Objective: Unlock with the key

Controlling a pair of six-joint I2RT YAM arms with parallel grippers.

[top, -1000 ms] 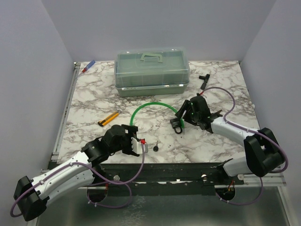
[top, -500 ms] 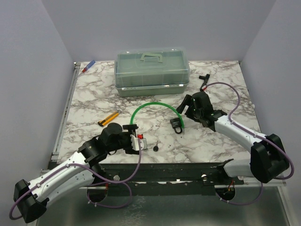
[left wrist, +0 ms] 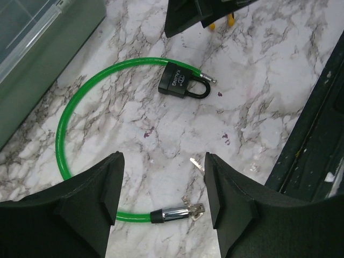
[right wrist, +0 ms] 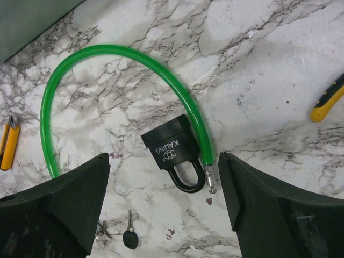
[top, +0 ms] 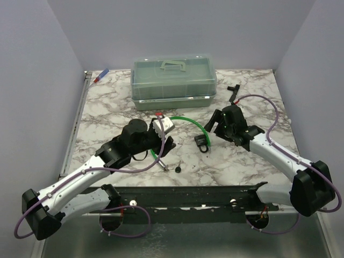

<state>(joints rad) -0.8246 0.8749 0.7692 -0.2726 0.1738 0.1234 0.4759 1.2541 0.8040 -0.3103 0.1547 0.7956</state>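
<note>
The small black padlock [top: 202, 142] lies on the marble table beside one end of a green cable [top: 183, 119]. It also shows in the left wrist view [left wrist: 183, 85] and in the right wrist view [right wrist: 174, 148]. The key [top: 177, 168], with a black head and a thin silver blade, lies flat near the table's front edge, in front of the padlock [right wrist: 129, 236]. My left gripper [top: 163, 141] is open and empty above the cable's ferrule end [left wrist: 174, 214]. A silver blade tip [left wrist: 197, 164] shows by its right finger. My right gripper [top: 211, 128] is open and empty just behind the padlock.
A grey-green plastic toolbox [top: 173, 80] stands at the back. A black T-shaped tool [top: 232, 92] lies back right and a blue-red pen [top: 101, 75] back left. A small silver key [right wrist: 102, 236] lies by the cable end. Yellow tools [right wrist: 328, 99] [right wrist: 8, 140] lie on either side.
My left arm has swung away from the front edge, up and right over the green cable's near end, with its wrist turned. My right gripper has drawn back slightly from the padlock.
</note>
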